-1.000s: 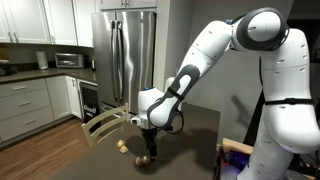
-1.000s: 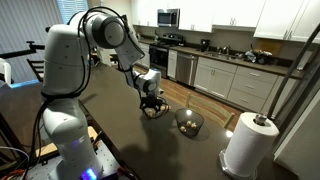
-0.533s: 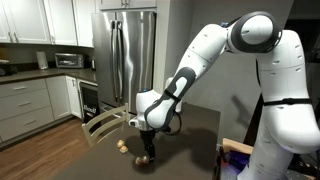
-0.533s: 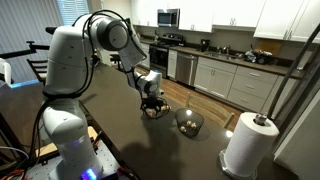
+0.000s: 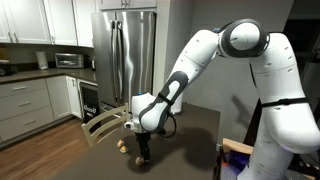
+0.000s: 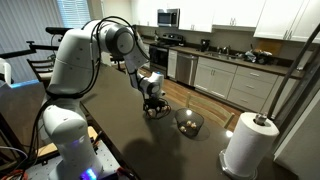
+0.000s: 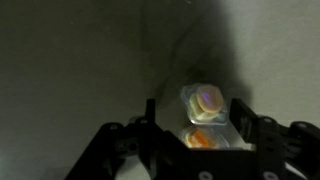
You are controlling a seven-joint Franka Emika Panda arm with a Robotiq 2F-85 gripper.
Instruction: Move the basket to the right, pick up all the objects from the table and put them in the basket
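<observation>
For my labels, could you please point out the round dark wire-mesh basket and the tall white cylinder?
Round dark wire-mesh basket point(image 6: 190, 129): in an exterior view, front wall.
Tall white cylinder point(image 6: 248, 150): in an exterior view, side.

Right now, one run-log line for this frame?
phase: pick | gripper: open, low over table, jaws astride one tan piece | second tan piece: just beyond fingertips | wire basket: on table, apart from gripper

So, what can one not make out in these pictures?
Wrist view: dark and blurred; whether the jaws touch the piece between them is unclear.
Exterior view: the contents of the basket are too small to count through the mesh.
Exterior view: the table is cut off by the lower edge; the basket is not seen there.
</observation>
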